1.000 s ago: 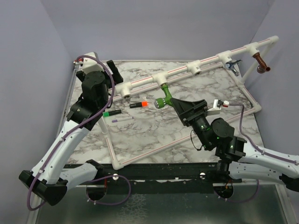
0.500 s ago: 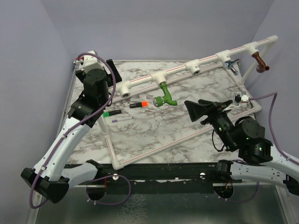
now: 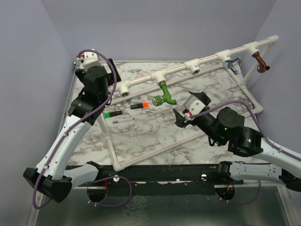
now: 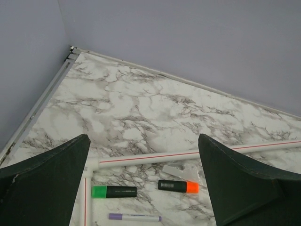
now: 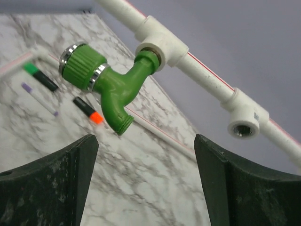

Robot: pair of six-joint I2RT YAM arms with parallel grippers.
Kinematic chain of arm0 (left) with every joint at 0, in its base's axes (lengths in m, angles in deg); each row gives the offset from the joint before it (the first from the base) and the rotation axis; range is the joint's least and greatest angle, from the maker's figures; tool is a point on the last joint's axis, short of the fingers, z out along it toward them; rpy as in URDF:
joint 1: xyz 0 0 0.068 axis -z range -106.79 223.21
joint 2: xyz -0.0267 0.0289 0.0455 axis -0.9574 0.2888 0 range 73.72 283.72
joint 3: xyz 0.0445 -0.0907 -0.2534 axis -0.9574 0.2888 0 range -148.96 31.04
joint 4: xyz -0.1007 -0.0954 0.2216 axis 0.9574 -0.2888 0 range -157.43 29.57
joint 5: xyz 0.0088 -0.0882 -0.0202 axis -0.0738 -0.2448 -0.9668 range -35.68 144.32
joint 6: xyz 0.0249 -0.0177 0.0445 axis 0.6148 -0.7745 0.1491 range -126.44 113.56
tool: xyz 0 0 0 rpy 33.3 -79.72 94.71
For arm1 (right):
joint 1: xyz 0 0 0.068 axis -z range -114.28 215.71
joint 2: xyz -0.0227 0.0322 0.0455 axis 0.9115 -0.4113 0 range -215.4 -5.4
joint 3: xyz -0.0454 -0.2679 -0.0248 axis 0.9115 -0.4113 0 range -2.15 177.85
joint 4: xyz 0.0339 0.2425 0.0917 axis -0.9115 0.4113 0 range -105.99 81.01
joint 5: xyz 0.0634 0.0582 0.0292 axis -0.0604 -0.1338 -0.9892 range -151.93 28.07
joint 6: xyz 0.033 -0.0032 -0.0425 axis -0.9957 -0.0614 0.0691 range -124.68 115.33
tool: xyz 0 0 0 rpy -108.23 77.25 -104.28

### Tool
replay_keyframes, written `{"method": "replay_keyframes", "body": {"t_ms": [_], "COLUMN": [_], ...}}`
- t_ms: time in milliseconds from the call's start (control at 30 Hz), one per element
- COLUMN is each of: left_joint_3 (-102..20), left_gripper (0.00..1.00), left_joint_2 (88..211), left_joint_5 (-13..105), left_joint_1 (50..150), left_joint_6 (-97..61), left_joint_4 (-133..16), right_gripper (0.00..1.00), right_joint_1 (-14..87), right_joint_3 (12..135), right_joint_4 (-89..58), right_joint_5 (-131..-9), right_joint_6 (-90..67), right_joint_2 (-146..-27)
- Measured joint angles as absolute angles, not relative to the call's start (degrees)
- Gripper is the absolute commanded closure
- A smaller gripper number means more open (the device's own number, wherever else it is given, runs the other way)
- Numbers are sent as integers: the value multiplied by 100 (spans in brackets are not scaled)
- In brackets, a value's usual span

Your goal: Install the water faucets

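**GREEN FAUCET RELEASED; RIGHT CLAW BROUGHT BACK TO IT**

The marbled tabletop (image 3: 141, 134) is occupied by a white pipe frame (image 3: 209, 58), whose raised rail carries the fittings. The left claw (image 4: 146, 188) is held fully spread and empty over the far left corner, well apart from the work. The right claw (image 5: 146, 183), which was placed against the green faucet (image 5: 106, 82) a second ago and then drawn off to the right, is now returned in front of it. Its jaws are parted, nothing is gripped, and a clear gap is kept.

The green faucet is left seated in its tee (image 5: 157, 44), spout angled downward. The chrome faucet (image 3: 232, 64) and copper faucet (image 3: 261, 62) are seen at the rail's right end. An open tee (image 5: 243, 123) is seen further along the rail. A further tightening turn is judged likely.
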State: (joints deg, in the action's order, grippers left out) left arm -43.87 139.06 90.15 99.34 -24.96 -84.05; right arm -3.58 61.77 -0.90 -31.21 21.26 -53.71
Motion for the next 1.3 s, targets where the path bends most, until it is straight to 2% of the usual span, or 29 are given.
{"method": "replay_keyframes", "body": {"t_ms": [267, 533, 1033, 1300], "left_joint_3": [-4431, -4416, -4387, -4378], "left_gripper": [1, 1, 1, 1], "left_joint_2": [13943, 13943, 13943, 13943], "left_joint_5": [8797, 8722, 8707, 8694], "left_joint_1": [9803, 9766, 9764, 9757], "left_joint_6": [-2461, -2459, -2450, -2439], "left_joint_4": [-8435, -8433, -8431, -8420], "right_gripper": [9, 8, 11, 25], "right_joint_1": [-358, -358, -358, -358], "right_joint_3": [5729, 5593, 5379, 4975], "right_joint_4": [-262, -1084, -2004, -2682], "right_joint_5": [-3433, -3545, -3824, -3818], "right_joint_6": [4930, 6502, 7509, 8051], "right_joint_2": [-5658, -5719, -6228, -6433]}}
